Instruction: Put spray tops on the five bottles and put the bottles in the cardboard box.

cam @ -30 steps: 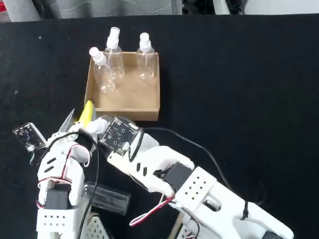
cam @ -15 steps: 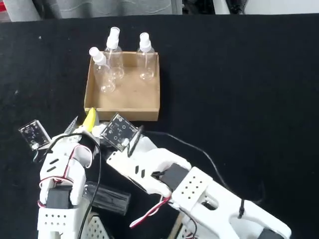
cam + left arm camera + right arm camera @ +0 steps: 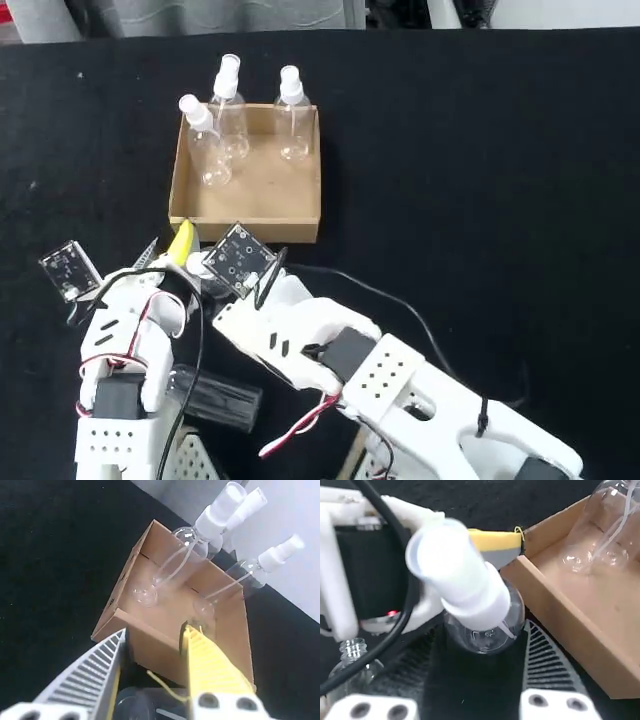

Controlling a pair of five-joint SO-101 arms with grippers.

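The black bench [image 3: 480, 150] carries both arms at its 6 o'clock edge. The right arm [image 3: 400, 385] is the bulkiest thing in the high view. It slants up from 5 o'clock, and its wrist board covers the spot where the two grippers meet. The smaller left arm [image 3: 120, 350] stands at 7 o'clock.

Just beyond them, at 12 o'clock, lies the cardboard box [image 3: 265, 190]. Three capped bottles [image 3: 291, 115] stand in its 10-to-2 o'clock part.

A clear cylinder [image 3: 215, 397] lies at 3 o'clock from the left arm. It is half under the arm and too dim to identify.

The right gripper [image 3: 484, 627] holds a round bottle [image 3: 472, 630] between its fingertips, narrowed to the body's width. A white spray top [image 3: 462, 575] sits on the bottle, blurred and tilted toward the camera.

The left gripper [image 3: 155, 630] lies right against the same bottle. I cannot tell whether it grips, because the contact is cut off at the frame edge.

A bare, open-necked bottle [image 3: 351, 655] peeks out beside a cable, mostly cut off.
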